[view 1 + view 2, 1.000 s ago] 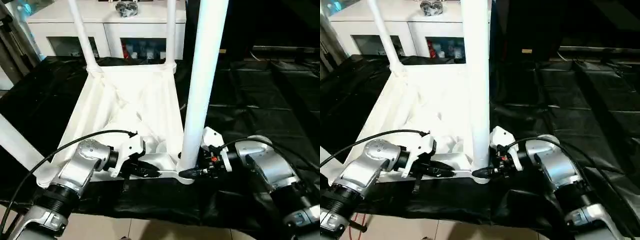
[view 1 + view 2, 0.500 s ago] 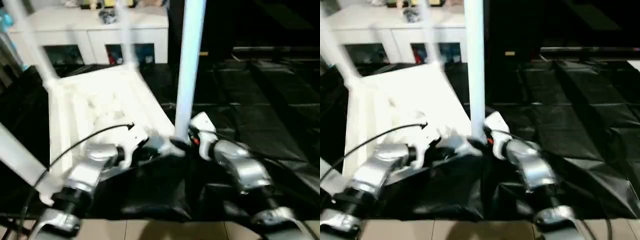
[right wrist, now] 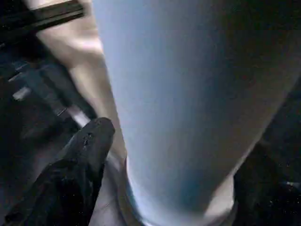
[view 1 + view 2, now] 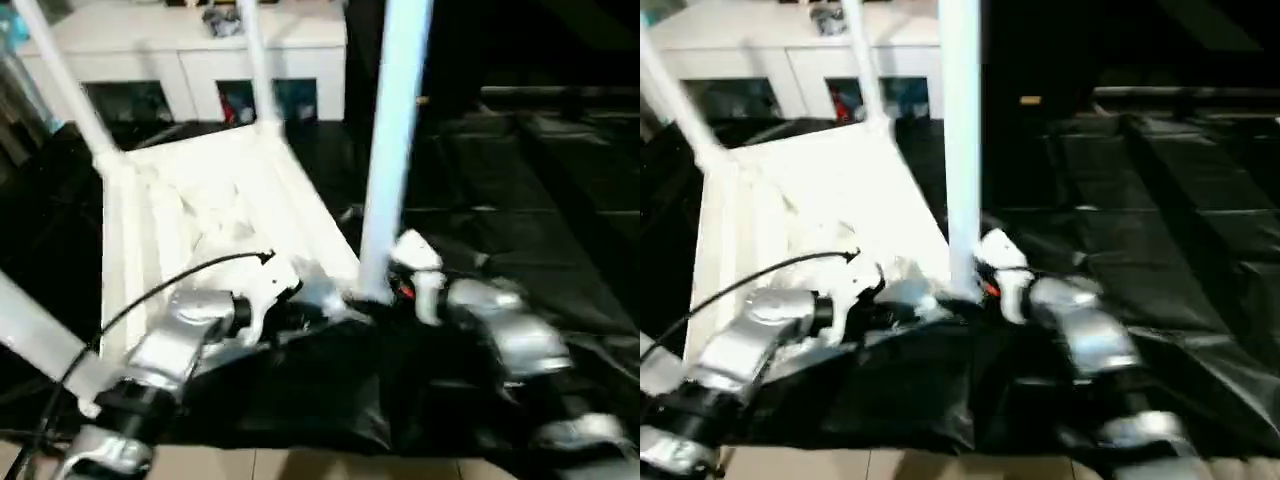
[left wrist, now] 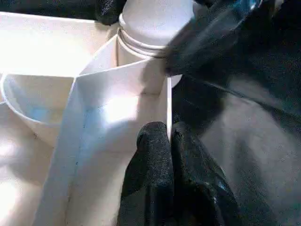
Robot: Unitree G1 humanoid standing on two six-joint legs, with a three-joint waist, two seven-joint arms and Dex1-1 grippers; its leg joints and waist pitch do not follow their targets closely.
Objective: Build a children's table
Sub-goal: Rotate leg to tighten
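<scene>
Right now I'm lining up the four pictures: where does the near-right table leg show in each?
Left eye: the leg stands right of centre, by the right gripper.
Right eye: the leg rises just left of centre.
Left wrist: its base sits at the top.
Right wrist: it spans the middle.
Shared landmark: the corner socket.

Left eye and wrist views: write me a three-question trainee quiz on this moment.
1. True or false: the tabletop lies ribbed side up on the black sheet.
2. The left gripper is shut on: A) a cable, B) the tabletop's thin wall, C) a cabinet door.
3. Fill in: the gripper at the base of the near upright leg is the ____ gripper.

Key: 1 true; 2 B; 3 right.
</scene>
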